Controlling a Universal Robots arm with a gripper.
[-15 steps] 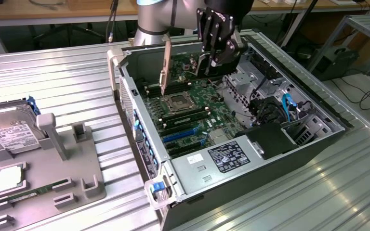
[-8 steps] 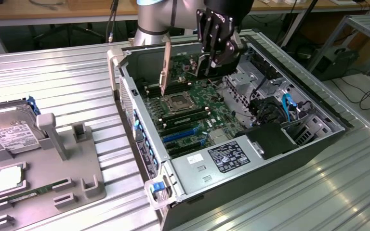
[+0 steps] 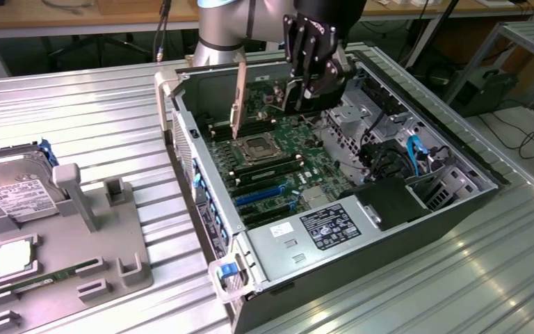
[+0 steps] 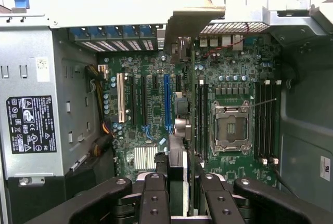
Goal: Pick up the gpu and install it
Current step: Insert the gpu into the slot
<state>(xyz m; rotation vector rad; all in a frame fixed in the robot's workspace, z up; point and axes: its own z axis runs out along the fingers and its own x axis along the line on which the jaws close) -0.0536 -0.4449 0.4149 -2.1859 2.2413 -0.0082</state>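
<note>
Gripper [image 3: 309, 87] jaws narrow, clamped on gpu [image 4: 182, 146], held edge-on over the open PC case [image 3: 471, 177], above the motherboard [image 3: 281, 156] mid-case. Risk, imo: card tilted or off-slot, so edge connector jams or bracket snags case wall. Expansion slots are in view beside card; the finger contact is hard to see.

1. A ribbed, silvery aluminium table [image 3: 81, 118] of long parallel slats carries everything here.
2. On it lies an open black tower computer case [image 3: 452, 209] on its side, green motherboard facing up.
3. Toward the exterior view's left, well apart from the case, sits a grey plastic parts holder [image 3: 100, 229] with upright posts and slots.
</note>
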